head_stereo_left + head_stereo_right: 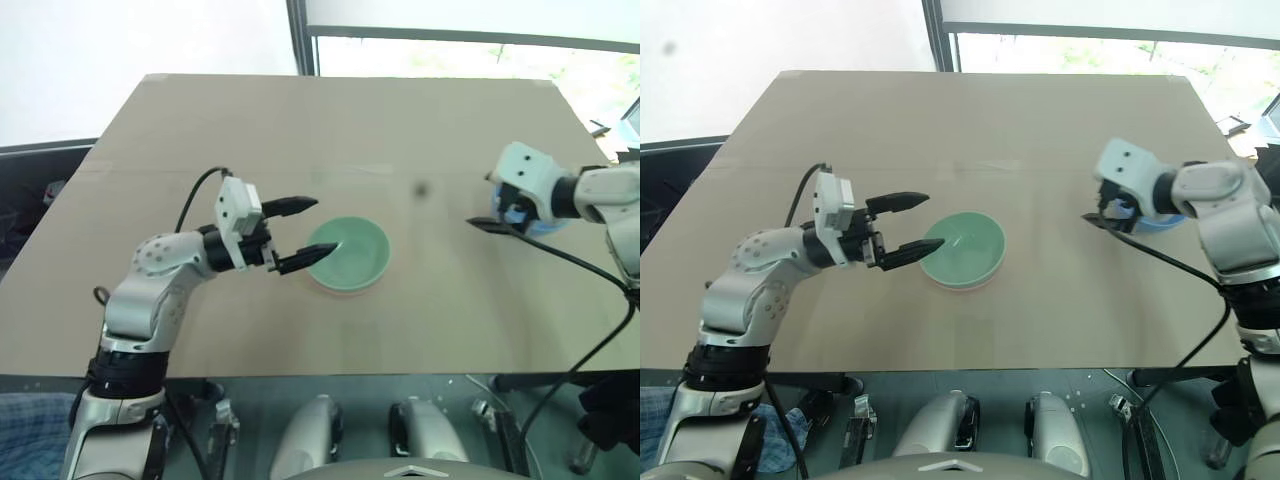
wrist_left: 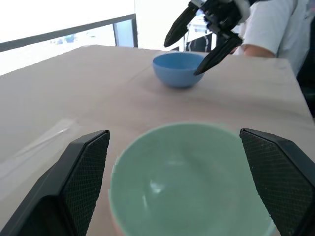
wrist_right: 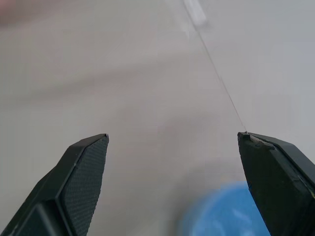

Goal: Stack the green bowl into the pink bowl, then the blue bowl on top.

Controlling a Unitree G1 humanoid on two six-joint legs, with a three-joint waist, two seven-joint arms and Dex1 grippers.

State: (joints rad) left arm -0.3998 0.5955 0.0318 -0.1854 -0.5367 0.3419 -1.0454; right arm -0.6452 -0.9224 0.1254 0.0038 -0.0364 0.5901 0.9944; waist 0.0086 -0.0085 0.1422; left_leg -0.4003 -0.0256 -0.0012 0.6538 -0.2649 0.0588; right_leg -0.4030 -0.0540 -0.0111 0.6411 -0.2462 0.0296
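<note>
The green bowl sits nested in the pink bowl, whose rim shows as a thin salmon edge beneath it, mid-table. My left gripper is open and level, its fingertips at the green bowl's left rim, one on either side of the edge. The blue bowl stands alone on the table to the right. My right gripper hangs open just above and in front of the blue bowl, tilted down, holding nothing.
The tan table stretches far back, with a strip of clear tape on its surface. A person in a white shirt is beyond the table's right side. A black cable trails from my right arm.
</note>
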